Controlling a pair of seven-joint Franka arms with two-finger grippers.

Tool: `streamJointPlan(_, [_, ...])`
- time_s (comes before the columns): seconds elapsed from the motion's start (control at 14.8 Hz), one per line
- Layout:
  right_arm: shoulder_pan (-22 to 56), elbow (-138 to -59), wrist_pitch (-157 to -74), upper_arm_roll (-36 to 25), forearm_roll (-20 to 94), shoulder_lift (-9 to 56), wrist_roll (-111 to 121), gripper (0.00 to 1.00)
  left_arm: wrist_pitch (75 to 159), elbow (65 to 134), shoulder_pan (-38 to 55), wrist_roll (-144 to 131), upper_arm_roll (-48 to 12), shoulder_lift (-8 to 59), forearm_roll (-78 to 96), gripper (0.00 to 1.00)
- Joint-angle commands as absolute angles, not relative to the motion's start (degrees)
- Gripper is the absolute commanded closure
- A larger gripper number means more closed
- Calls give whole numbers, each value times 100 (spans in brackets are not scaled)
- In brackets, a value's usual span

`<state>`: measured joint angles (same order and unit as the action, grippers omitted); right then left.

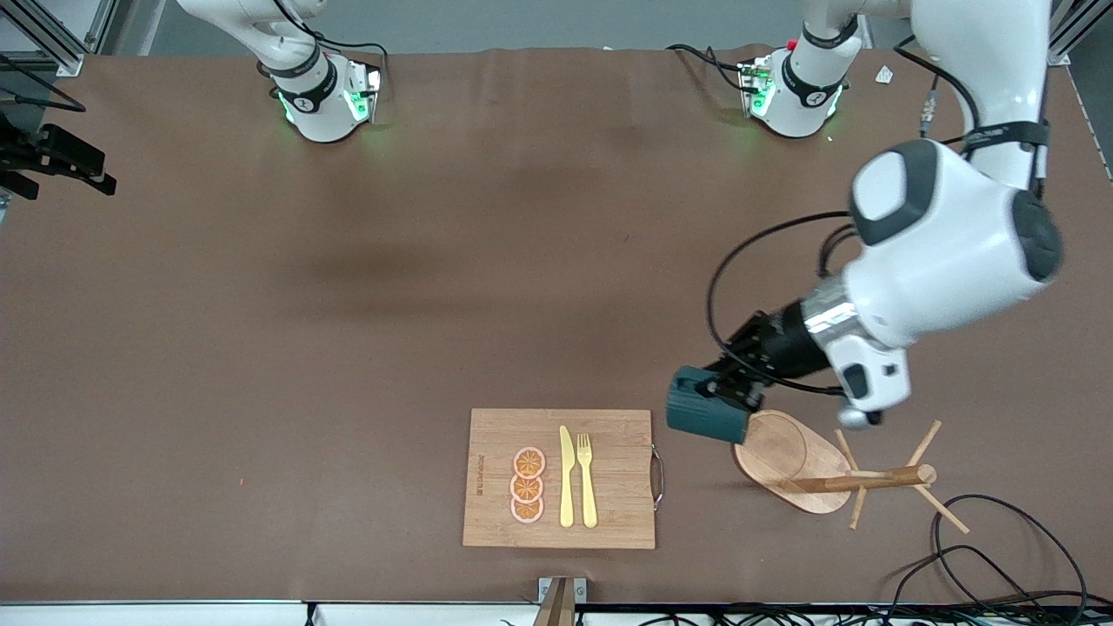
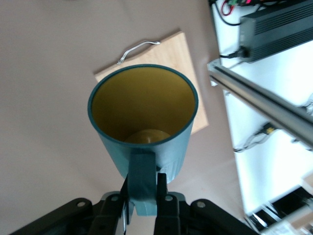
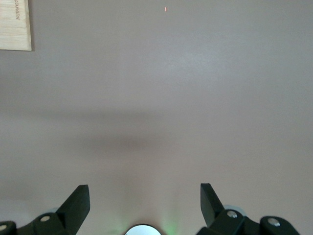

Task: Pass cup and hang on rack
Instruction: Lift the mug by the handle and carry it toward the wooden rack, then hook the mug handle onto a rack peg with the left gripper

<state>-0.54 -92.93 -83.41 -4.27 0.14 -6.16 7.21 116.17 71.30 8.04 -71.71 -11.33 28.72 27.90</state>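
My left gripper [image 1: 735, 382] is shut on the loop handle of the dark teal cup [image 1: 706, 409]. It holds the cup tilted in the air over the table, at the edge of the rack's oval base [image 1: 783, 452]. In the left wrist view the cup [image 2: 142, 98] shows its yellow-brown inside, with the fingers [image 2: 161, 188] clamped on the handle. The light wooden rack [image 1: 869, 477] stands near the front camera at the left arm's end, its pegs bare. My right gripper [image 3: 144, 203] is open and empty over bare table and is at the left edge of the front view.
A bamboo cutting board [image 1: 496, 435] with a metal handle, orange slices [image 1: 528, 485], a yellow knife and a fork [image 1: 588, 478] lies beside the rack, toward the right arm's end. Black cables [image 1: 991, 556] lie near the rack at the table's front edge.
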Motion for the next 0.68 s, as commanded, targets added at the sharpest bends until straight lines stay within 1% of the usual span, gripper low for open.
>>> streamJointPlan(0.0, [-88, -9475, -8394, -396, -79, -773, 800, 0, 11838, 7251, 476, -6742, -1178, 2873, 3609, 100])
streamJointPlan(0.14, [-88, -9475, -8385, -396, -79, -765, 800, 0, 11918, 7251, 239, -6689, -1160, 2935, 4190, 100])
streamJointPlan(0.41, [-88, -9475, -8385, -396, -79, -765, 800, 0, 11918, 7260, 27, -6346, -1169, 3076, 4289, 99])
streamJointPlan(0.61, [-88, -9466, -8385, -396, -79, -765, 800, 0, 11795, 7269, -263, -6285, -1160, 3155, 4825, 99])
